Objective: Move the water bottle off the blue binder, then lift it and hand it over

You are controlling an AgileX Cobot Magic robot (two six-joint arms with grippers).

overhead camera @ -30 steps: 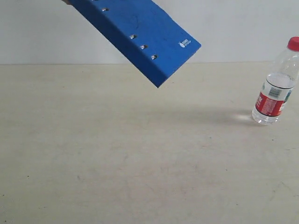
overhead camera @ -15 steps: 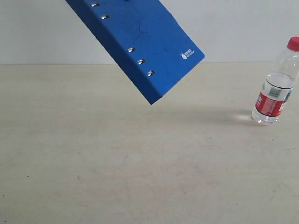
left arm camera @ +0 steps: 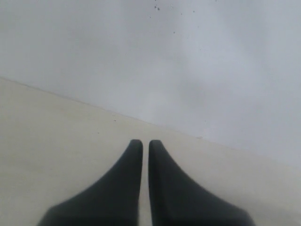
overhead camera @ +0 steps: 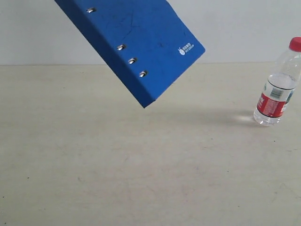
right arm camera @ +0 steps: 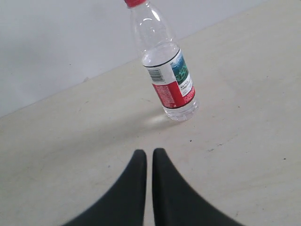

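Observation:
The blue binder [overhead camera: 136, 42] hangs tilted in the air at the upper left of the exterior view, its top cut off by the frame; what holds it is out of view. The water bottle [overhead camera: 277, 87] stands upright on the beige table [overhead camera: 141, 165] at the far right, apart from the binder. The right wrist view shows the same bottle [right arm camera: 167, 70] standing a short way beyond my right gripper [right arm camera: 149, 151], which is shut on nothing. My left gripper [left arm camera: 142, 142] is shut and empty over bare table. Neither gripper shows in the exterior view.
A pale wall [overhead camera: 244, 23] rises behind the table's far edge. The bottle's shadow [overhead camera: 197, 117] lies on the tabletop to its left.
The binder has swung lower and to the left, its lowest corner dropping toward the table. The bottle has stayed where it was.

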